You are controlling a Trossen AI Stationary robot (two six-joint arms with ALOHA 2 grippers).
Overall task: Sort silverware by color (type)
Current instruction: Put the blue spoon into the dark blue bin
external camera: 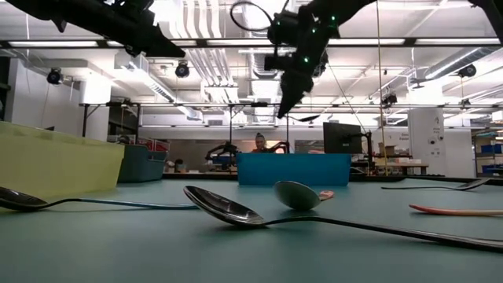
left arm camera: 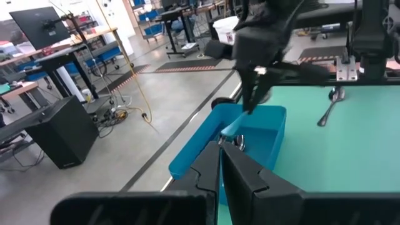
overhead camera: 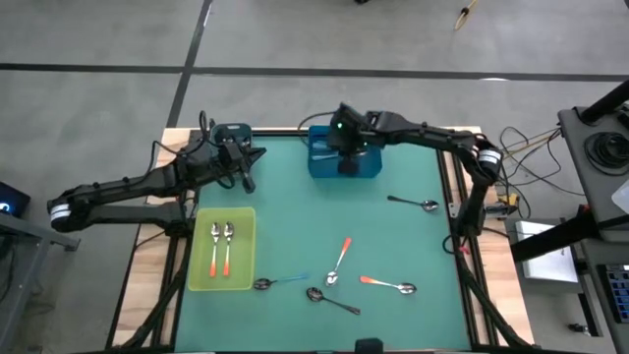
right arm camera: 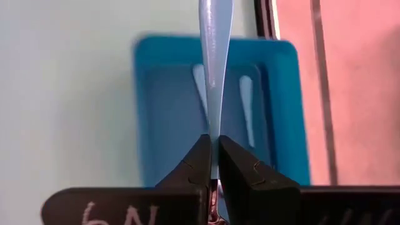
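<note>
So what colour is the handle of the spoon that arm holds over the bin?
Light blue, clearest in the right wrist view.

Right gripper [right arm camera: 213,164] holds blue-handled spoon [right arm camera: 214,62] above blue bin [right arm camera: 156,112]; two spoons already lie directly below; green mat beside bin open.

- Two dark, slim-jointed arms — white bands at their elbows.
- Right gripper [right arm camera: 214,153]: black wedge-shaped fingers, white handwriting at six o'clock.
- Green lights glow on its wrist.
</note>
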